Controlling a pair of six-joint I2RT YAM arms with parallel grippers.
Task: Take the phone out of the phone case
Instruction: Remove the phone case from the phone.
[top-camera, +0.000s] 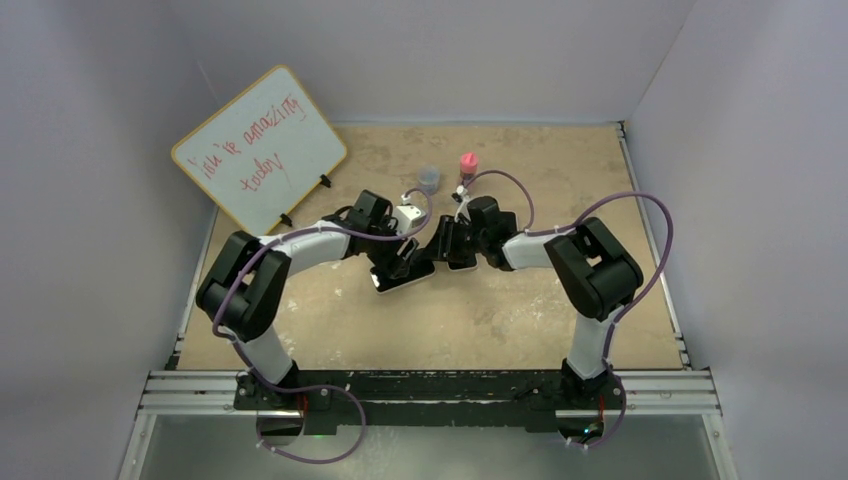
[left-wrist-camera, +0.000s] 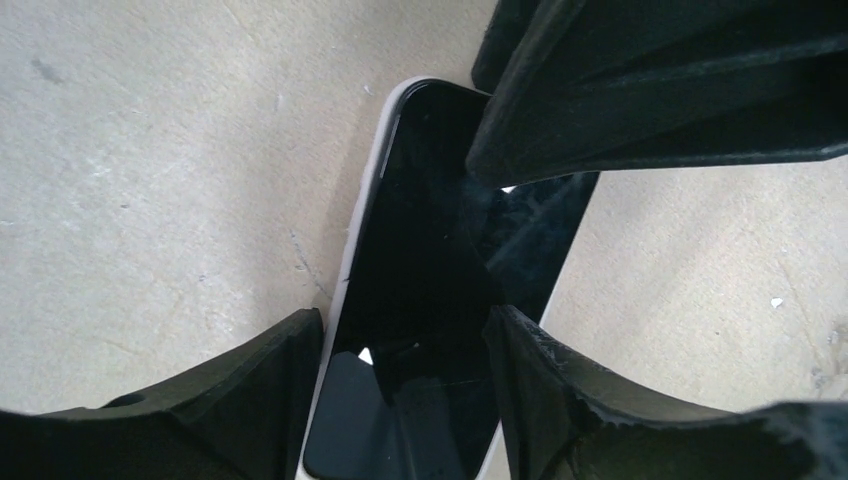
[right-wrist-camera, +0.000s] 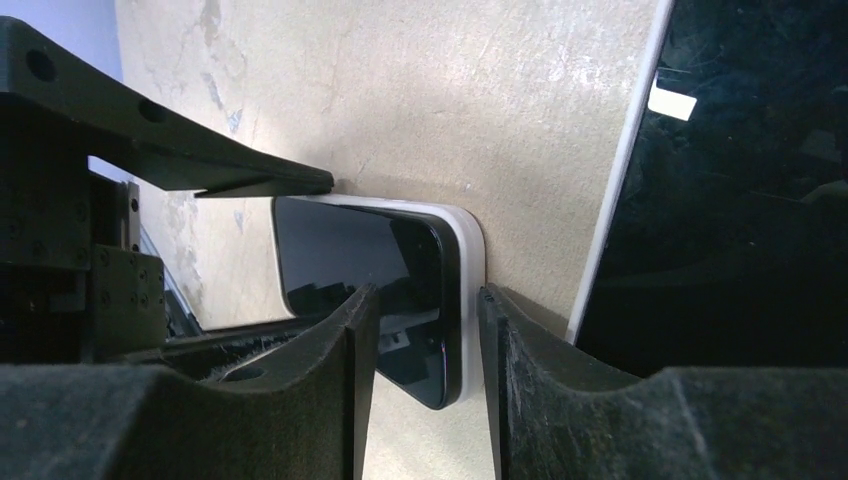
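Note:
The phone (top-camera: 392, 280) has a black screen (left-wrist-camera: 420, 260) and sits in a white case (left-wrist-camera: 365, 230) at the table's middle. My left gripper (top-camera: 400, 262) is part open across the case's long edges (left-wrist-camera: 405, 400). My right gripper (top-camera: 447, 248) is open around the phone's far end (right-wrist-camera: 420, 380). One finger touches the case's white back (right-wrist-camera: 470, 260), and a gap shows on the screen side. A right finger (left-wrist-camera: 650, 90) covers the far end in the left wrist view. A black glossy panel with a white edge (right-wrist-camera: 740, 200) is close by; I cannot tell what it is.
A whiteboard (top-camera: 262, 148) with red writing leans at the back left. A small grey cup (top-camera: 429, 179) and a pink-capped bottle (top-camera: 467, 163) stand just behind the grippers. Grey walls close in the sides and back.

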